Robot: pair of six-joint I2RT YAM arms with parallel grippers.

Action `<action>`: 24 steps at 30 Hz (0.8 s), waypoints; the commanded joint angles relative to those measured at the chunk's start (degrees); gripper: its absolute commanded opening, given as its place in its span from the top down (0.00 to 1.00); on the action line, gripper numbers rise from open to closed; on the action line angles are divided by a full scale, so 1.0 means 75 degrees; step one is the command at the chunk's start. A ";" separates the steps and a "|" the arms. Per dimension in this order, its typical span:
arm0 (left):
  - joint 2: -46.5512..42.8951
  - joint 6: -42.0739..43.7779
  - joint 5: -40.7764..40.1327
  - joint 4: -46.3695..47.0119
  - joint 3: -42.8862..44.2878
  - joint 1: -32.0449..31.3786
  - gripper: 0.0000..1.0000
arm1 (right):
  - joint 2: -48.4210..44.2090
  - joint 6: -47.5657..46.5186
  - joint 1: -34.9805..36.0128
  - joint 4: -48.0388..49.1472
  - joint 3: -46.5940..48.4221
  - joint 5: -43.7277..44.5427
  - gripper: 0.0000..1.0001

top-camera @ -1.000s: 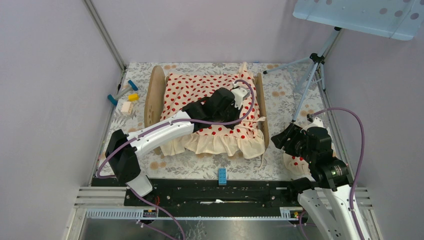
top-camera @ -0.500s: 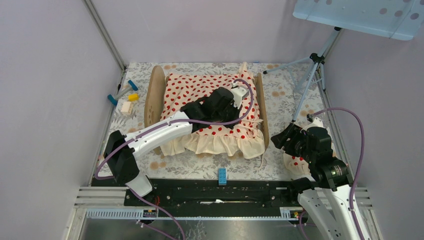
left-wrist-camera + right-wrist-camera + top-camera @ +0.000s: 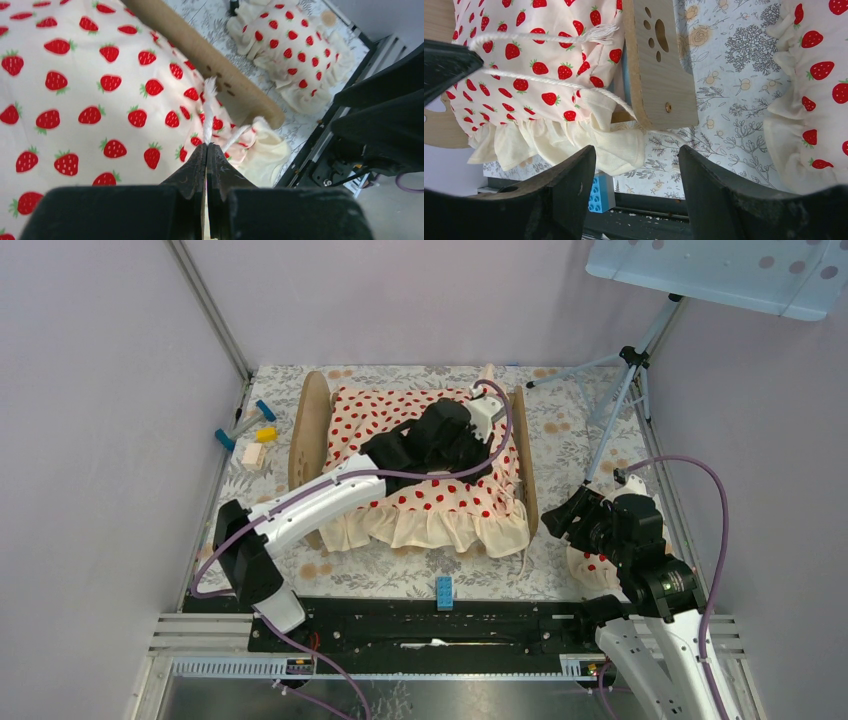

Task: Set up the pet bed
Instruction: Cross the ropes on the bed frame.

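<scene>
You have the light-wood pet bed [image 3: 308,430] with rounded end boards standing toward the far side of the floral table [image 3: 560,430]. Its top is covered by the cream ruffled blanket printed with red strawberries [image 3: 375,415]. The small matching ruffled pillow [image 3: 295,45] lies on the table right of the bed, apart from it. Your right gripper [image 3: 636,152] hovers by that pillow, jaws wide and empty. Your left gripper [image 3: 206,147], over the bed's right end, pinches the blanket's white cotton cord [image 3: 207,112]. A small blue brick [image 3: 443,591] sits at the near edge.
</scene>
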 commanded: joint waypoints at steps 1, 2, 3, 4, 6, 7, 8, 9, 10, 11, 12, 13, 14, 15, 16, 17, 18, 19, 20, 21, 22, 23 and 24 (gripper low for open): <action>0.0349 0.0123 0.0465 0.0140 0.0740 0.0038 1.00 | -0.0086 0.0002 -0.0025 0.0164 -0.0056 0.0044 0.31; 0.0431 0.0112 0.0508 0.0140 0.0805 0.0037 1.00 | -0.0103 -0.0002 -0.0026 0.0143 -0.0056 0.0054 0.31; 0.0506 0.0101 0.0552 0.0140 0.0862 0.0029 1.00 | -0.0110 -0.0020 -0.0026 0.0143 -0.0057 0.0057 0.31; 0.0586 0.0089 0.0589 0.0140 0.0913 0.0026 1.00 | -0.0111 -0.0031 -0.0020 0.0124 -0.0056 0.0067 0.31; 0.0731 0.0075 0.0668 0.0140 0.0978 0.0016 1.00 | -0.0122 -0.0049 -0.0026 0.0100 -0.0045 0.0100 0.30; 0.0800 0.0074 0.0689 0.0143 0.1011 0.0003 1.00 | -0.0131 -0.0061 -0.0026 0.0076 -0.0038 0.0120 0.30; 0.0875 0.0068 0.0709 0.0140 0.1037 -0.0003 1.00 | -0.0127 -0.0063 -0.0026 0.0076 -0.0033 0.0132 0.30; 0.0925 0.0063 0.0725 0.0146 0.1050 -0.0008 1.00 | -0.0144 -0.0070 -0.0026 0.0065 -0.0025 0.0138 0.30; 0.0972 0.0054 0.0754 0.0150 0.1071 -0.0022 1.00 | -0.0146 -0.0072 -0.0023 0.0065 -0.0026 0.0139 0.30; 0.1020 0.0042 0.0780 0.0152 0.1088 -0.0029 1.00 | -0.0146 -0.0084 -0.0026 0.0059 -0.0024 0.0145 0.30; 0.1066 0.0031 0.0811 0.0146 0.1108 -0.0036 1.00 | -0.0152 -0.0090 -0.0026 0.0046 -0.0026 0.0150 0.30; 0.1113 0.0022 0.0837 0.0151 0.1121 -0.0060 1.00 | -0.0156 -0.0097 -0.0020 0.0045 -0.0029 0.0151 0.30; 0.1157 0.0016 0.0856 0.0152 0.1146 -0.0075 1.00 | -0.0147 -0.0111 -0.0026 0.0047 -0.0035 0.0151 0.30; 0.1206 0.0007 0.0869 0.0158 0.1169 -0.0096 1.00 | -0.0146 -0.0111 -0.0026 0.0038 -0.0034 0.0161 0.29; 0.1244 -0.0005 0.0903 0.0163 0.1190 -0.0104 1.00 | -0.0155 -0.0119 -0.0025 0.0041 -0.0033 0.0168 0.29; 0.1299 -0.0024 0.0929 0.0172 0.1216 -0.0121 1.00 | -0.0157 -0.0128 -0.0023 0.0028 -0.0033 0.0174 0.29; 0.1338 -0.0036 0.0962 0.0185 0.1251 -0.0132 1.00 | -0.0155 -0.0128 -0.0029 0.0020 -0.0031 0.0180 0.29; 0.1391 -0.0048 0.0993 0.0187 0.1289 -0.0157 1.00 | -0.0157 -0.0127 -0.0025 0.0025 -0.0025 0.0185 0.29; 0.1429 -0.0063 0.1008 0.0187 0.1326 -0.0187 1.00 | -0.0158 -0.0134 -0.0026 0.0029 -0.0015 0.0186 0.29; 0.1467 -0.0075 0.1029 0.0196 0.1362 -0.0205 1.00 | -0.0161 -0.0132 -0.0026 0.0035 -0.0019 0.0196 0.29; 0.1501 -0.0087 0.1055 0.0204 0.1397 -0.0232 1.00 | -0.0157 -0.0134 -0.0026 0.0024 -0.0013 0.0198 0.29; 0.1536 -0.0098 0.1068 0.0218 0.1442 -0.0265 1.00 | -0.0158 -0.0142 -0.0020 0.0024 -0.0010 0.0198 0.29; 0.1579 -0.0111 0.1103 0.0222 0.1469 -0.0281 1.00 | -0.0149 -0.0134 -0.0023 0.0030 -0.0009 0.0188 0.29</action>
